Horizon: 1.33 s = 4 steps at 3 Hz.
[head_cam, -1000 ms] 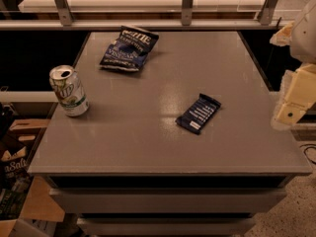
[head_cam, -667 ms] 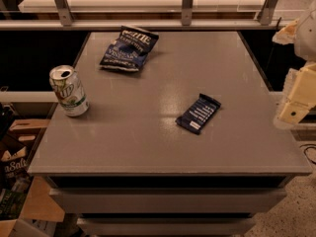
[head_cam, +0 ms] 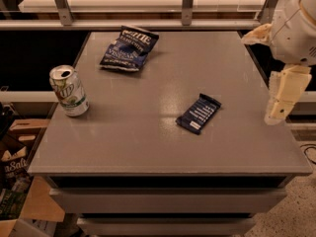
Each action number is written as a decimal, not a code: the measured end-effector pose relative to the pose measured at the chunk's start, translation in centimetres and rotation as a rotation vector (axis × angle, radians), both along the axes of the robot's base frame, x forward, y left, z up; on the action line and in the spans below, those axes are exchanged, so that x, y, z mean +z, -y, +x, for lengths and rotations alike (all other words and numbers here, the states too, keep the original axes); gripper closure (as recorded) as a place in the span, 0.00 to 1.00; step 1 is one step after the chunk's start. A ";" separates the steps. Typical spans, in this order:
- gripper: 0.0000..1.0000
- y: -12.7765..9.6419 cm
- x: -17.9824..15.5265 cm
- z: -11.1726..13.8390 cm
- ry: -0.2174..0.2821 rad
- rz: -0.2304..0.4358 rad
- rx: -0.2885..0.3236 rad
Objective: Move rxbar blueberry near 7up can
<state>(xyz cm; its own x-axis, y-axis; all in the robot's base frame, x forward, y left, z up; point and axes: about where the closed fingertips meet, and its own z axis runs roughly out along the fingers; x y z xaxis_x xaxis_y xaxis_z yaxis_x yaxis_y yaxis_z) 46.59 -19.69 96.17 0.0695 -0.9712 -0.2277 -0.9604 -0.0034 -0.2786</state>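
The rxbar blueberry (head_cam: 198,113), a flat dark navy bar with white lettering, lies at an angle on the grey table (head_cam: 148,142), right of the middle. The 7up can (head_cam: 68,90) stands upright near the table's left edge, well apart from the bar. My gripper (head_cam: 282,97) hangs from the white arm over the table's right edge, to the right of the bar and above the surface. It holds nothing that I can see.
A crinkled dark blue chip bag (head_cam: 129,48) lies at the back left of the table. A rail with metal posts (head_cam: 186,4) runs behind the table. Cardboard boxes (head_cam: 17,177) stand on the floor at the lower left.
My arm and gripper have shifted slightly left, toward the table. The bar, the can and the chip bag have not moved.
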 end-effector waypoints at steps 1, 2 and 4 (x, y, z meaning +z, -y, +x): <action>0.00 -2.1 -1.8 1.1 0.019 -0.050 0.190; 0.00 -4.1 -4.4 2.3 0.039 -0.131 0.334; 0.00 -6.4 -10.4 4.1 0.038 -0.313 0.506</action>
